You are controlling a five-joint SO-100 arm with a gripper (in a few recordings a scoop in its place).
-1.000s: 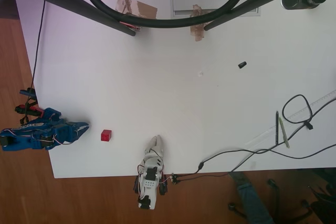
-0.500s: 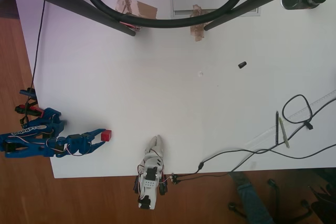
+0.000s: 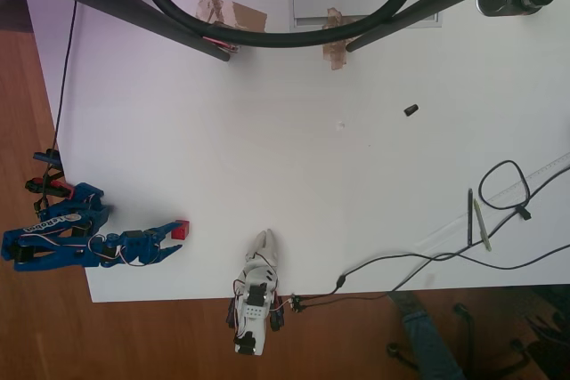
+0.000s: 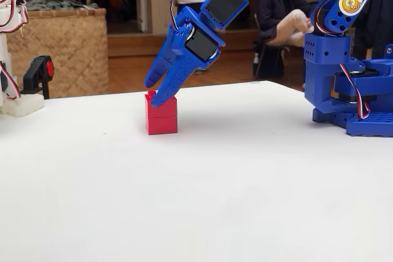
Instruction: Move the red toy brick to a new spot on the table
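Red brick (image 4: 161,115): sits at your gripper (image 4: 159,93) tips, on table (image 4: 245,182); jaws part open, not yet held.

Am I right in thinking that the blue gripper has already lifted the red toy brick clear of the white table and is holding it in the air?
Not quite. The red toy brick is not in the air: in the fixed view it sits flat on the white table. The blue gripper is down at the brick's top, its fingertips at the upper edge. The overhead view puts the gripper at the brick too.
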